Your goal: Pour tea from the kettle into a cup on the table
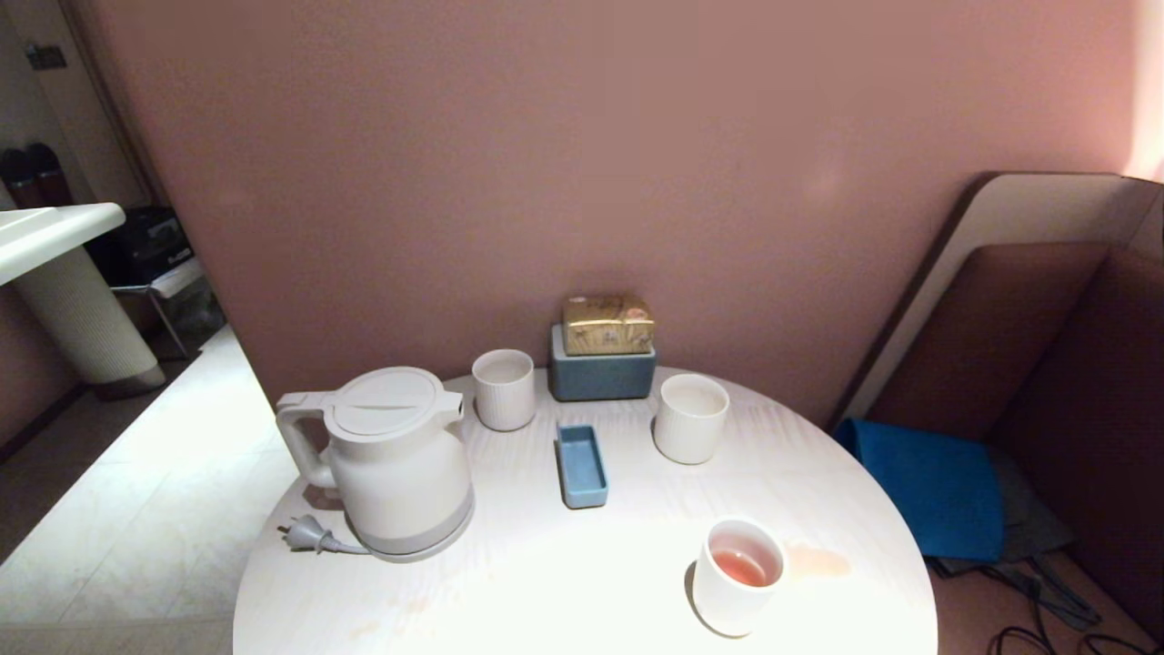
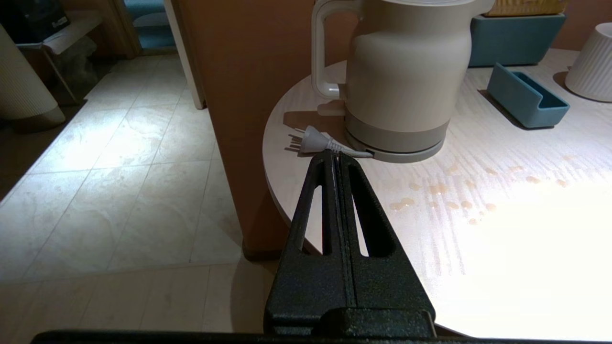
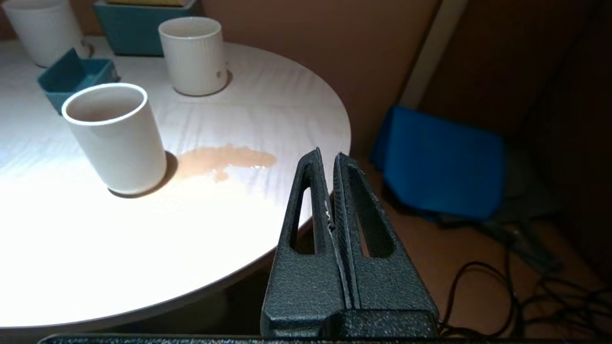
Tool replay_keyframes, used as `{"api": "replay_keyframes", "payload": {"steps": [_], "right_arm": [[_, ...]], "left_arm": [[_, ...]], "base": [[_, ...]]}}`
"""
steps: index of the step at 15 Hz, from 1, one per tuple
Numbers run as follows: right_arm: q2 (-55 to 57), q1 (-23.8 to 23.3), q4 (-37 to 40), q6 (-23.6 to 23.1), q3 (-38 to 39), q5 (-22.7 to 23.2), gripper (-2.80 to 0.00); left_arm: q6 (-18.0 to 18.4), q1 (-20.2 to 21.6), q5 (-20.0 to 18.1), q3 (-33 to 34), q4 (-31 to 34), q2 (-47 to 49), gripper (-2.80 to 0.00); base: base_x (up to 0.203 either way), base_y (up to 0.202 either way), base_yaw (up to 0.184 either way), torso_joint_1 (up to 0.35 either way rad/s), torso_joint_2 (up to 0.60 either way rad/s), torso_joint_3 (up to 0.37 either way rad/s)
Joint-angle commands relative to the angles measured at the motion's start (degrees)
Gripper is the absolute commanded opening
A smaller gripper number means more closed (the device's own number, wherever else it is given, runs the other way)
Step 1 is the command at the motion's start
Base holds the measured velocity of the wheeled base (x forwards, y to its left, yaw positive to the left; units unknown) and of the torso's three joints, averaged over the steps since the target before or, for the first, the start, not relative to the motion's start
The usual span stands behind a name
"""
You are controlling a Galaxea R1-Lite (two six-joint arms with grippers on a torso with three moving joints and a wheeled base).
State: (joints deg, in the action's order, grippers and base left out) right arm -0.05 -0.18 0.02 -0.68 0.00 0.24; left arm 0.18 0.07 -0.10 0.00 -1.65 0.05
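The large cream-white electric kettle (image 1: pixel 396 459), with flat round lid and grey band, is seen upright on its grey base at the left edge of the pale round wood-grain tabletop (image 1: pixel 546 582). It is judged heavy, rigid and smooth-walled, best taken by the loop handle (image 1: pixel 298 441). The left hand (image 2: pixel 338 157) and the right hand (image 3: pixel 326 160) are held fully closed, nothing gripped. Reddish tea (image 1: pixel 741 566) is visible in a smooth white cup (image 1: pixel 737 575).

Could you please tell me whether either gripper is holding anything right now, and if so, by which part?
Nothing is held. The left gripper and right gripper are both shut on empty air, short of the table.
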Motion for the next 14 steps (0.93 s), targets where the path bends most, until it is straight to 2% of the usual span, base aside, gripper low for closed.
{"api": "replay_keyframes", "payload": {"steps": [1,14], "right_arm": [[0.0,0.0,0.0,-0.1,0.0,0.0,-2.80],[0.0,0.0,0.0,0.0,0.0,-0.1,-2.80]], "left_arm": [[0.0,0.0,0.0,0.0,-0.1,0.0,-2.80],[0.0,0.0,0.0,0.0,0.0,0.0,-2.80]], "base": [[0.000,0.000,0.000,0.000,0.00,0.000],[0.000,0.000,0.000,0.000,0.00,0.000]]}}
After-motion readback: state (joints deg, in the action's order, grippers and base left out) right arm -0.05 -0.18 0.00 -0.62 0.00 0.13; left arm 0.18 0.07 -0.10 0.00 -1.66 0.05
